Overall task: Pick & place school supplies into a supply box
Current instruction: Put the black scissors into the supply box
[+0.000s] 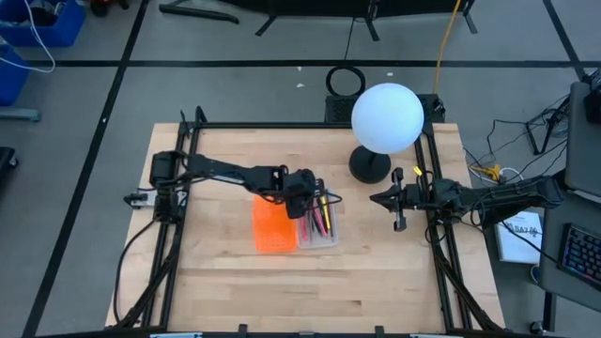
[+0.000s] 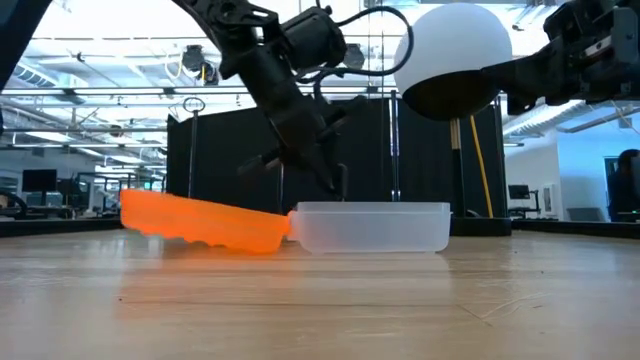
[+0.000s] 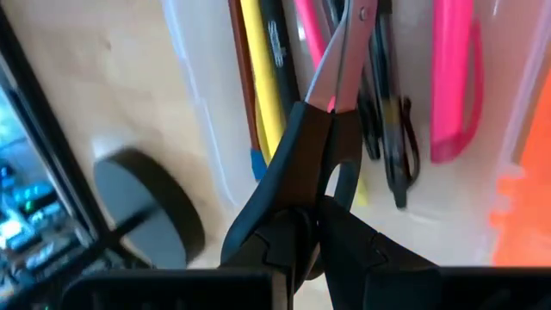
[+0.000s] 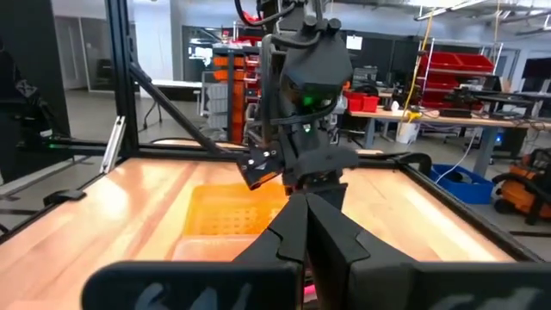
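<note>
Left gripper clamped on black handles of scissors, blades pointing down into translucent tray of supply box — poised for drop-in beside pens already inside. Right gripper waits near lamp, fingers closed, empty.

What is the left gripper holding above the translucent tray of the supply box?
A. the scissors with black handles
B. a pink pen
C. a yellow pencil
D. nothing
A: in the left wrist view the left gripper is shut on the black handles of the scissors, whose silver blades point down over the pens lying in the translucent tray.
</note>
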You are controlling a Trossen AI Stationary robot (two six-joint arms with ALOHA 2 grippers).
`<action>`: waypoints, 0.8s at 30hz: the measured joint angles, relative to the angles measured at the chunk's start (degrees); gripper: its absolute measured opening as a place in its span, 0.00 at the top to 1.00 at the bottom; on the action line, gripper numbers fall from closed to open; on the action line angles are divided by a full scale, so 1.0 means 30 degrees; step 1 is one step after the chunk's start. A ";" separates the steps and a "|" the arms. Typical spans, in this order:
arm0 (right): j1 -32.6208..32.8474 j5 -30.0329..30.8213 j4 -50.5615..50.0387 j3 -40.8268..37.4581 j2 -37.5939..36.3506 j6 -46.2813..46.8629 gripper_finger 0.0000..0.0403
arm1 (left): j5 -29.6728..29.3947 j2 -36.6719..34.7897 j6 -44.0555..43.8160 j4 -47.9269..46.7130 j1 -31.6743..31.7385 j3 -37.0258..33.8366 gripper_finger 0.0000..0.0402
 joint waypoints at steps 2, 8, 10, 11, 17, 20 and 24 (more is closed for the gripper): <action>0.0000 0.0000 0.0009 0.0000 0.0000 -0.0291 1.00 | 0.0641 0.0254 0.0480 -0.0394 -0.0007 0.0489 0.90; 0.0000 -0.0015 0.0013 0.0000 -0.0007 -0.0413 1.00 | 0.4060 0.0321 0.0392 -0.0438 -0.0015 0.1437 0.90; 0.0000 -0.0044 0.0013 0.0000 -0.0007 -0.0427 1.00 | 0.4969 0.0316 -0.0344 -0.0438 0.0067 0.1604 0.90; 0.0000 -0.0058 0.0013 0.0000 -0.0007 -0.0463 1.00 | 0.5381 0.0316 -0.0735 -0.0431 0.0108 0.1624 0.90; 0.0000 -0.0080 0.0013 0.0001 -0.0007 -0.0624 1.00 | 0.5714 0.0316 -0.1599 -0.0654 0.0362 0.1624 0.90; 0.0000 -0.0087 0.0013 0.0000 -0.0007 -0.0555 1.00 | 0.5836 0.0316 -0.1607 -0.1059 0.0176 0.1624 0.90; 0.0000 -0.0087 0.0166 0.0007 -0.0007 -0.0432 1.00 | 0.5839 0.0442 -0.2069 -0.1566 -0.0102 0.1624 0.90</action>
